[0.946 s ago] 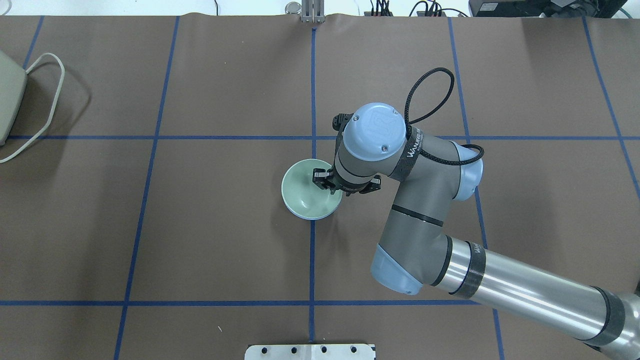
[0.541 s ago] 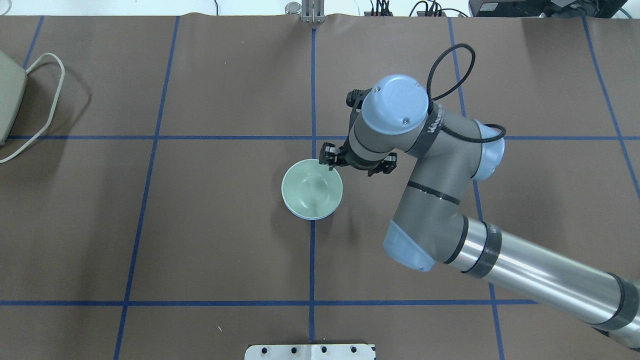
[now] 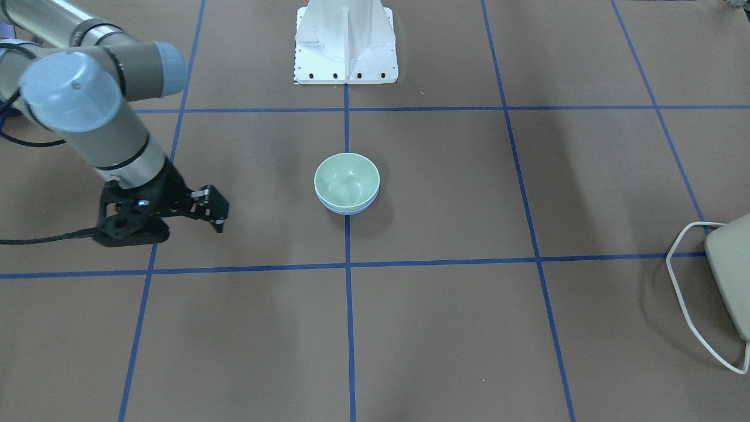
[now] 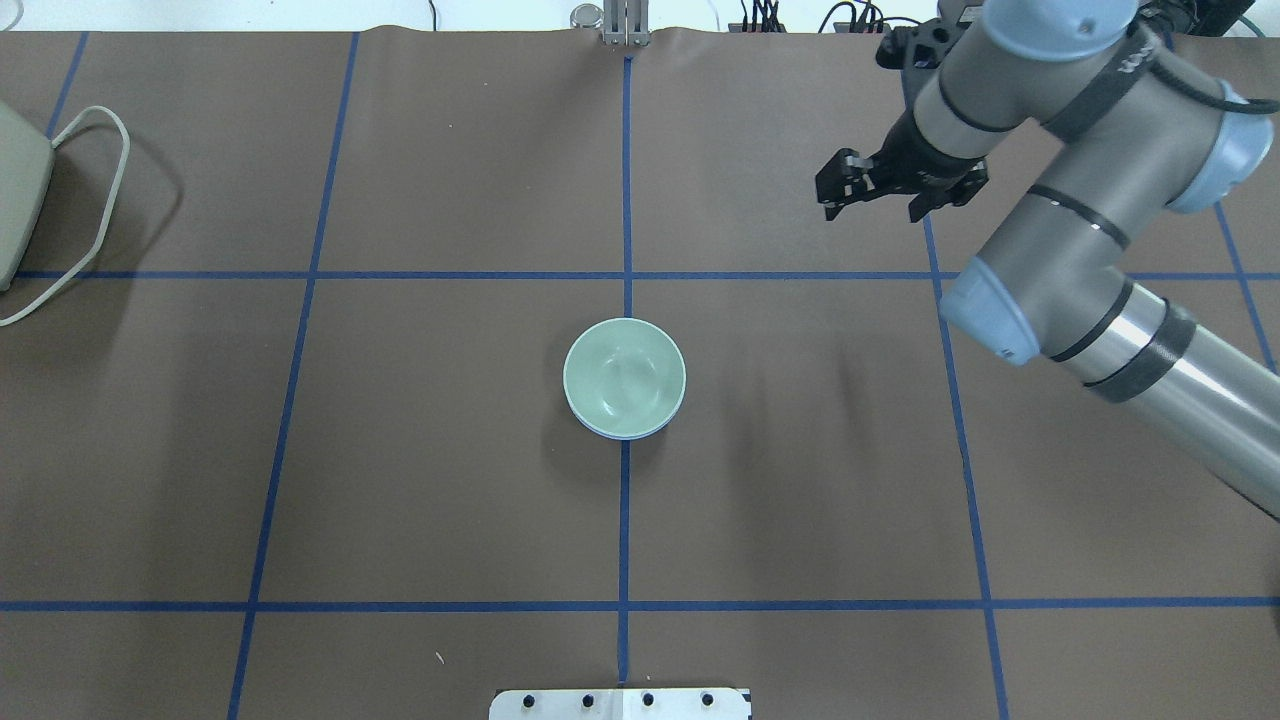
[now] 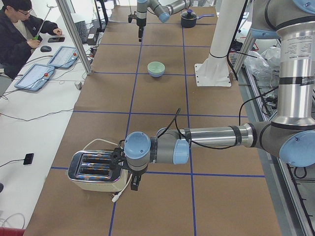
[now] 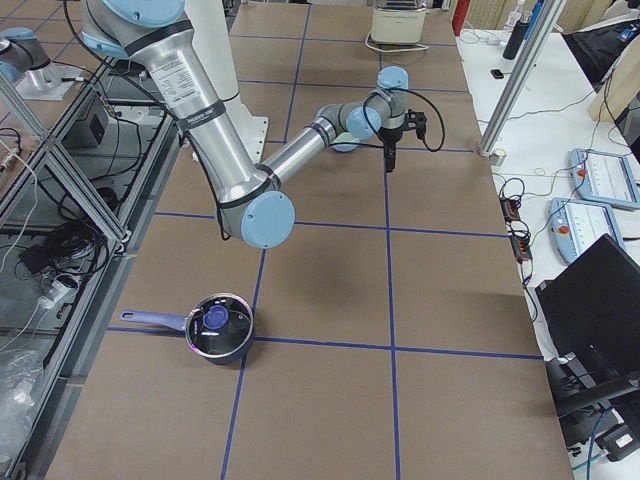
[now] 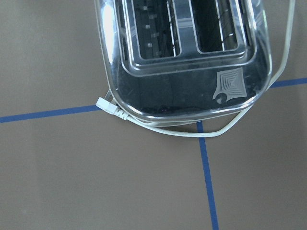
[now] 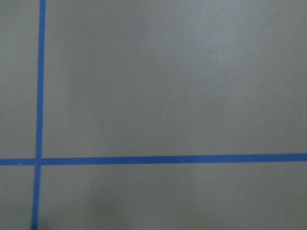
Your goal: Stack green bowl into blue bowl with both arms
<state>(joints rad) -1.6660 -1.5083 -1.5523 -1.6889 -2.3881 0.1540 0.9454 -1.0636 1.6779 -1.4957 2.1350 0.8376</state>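
Toaster [image 5: 96, 169]: located well to the left of the green bowl [image 4: 624, 375], with its white cord [image 4: 85, 215] looped beside it. Left gripper [image 5: 133, 185]: positioned just beside the toaster, well apart from the green bowl; finger spacing cannot be determined. Green bowl: upright, nested inside the blue bowl [image 3: 347, 210], of which only a thin band shows below the green rim. Right gripper [image 4: 872, 205]: positioned to the right of the green bowl, on its far side and well apart from it. Fingers spread wide, holding nothing.

Illumination is bright, even and overhead. Soft, diffuse shadows fall on the surface [image 4: 800, 450] beside the green bowl [image 4: 624, 375]. The chrome toaster [image 7: 192, 91] shows glare. The right wrist view is slightly soft.
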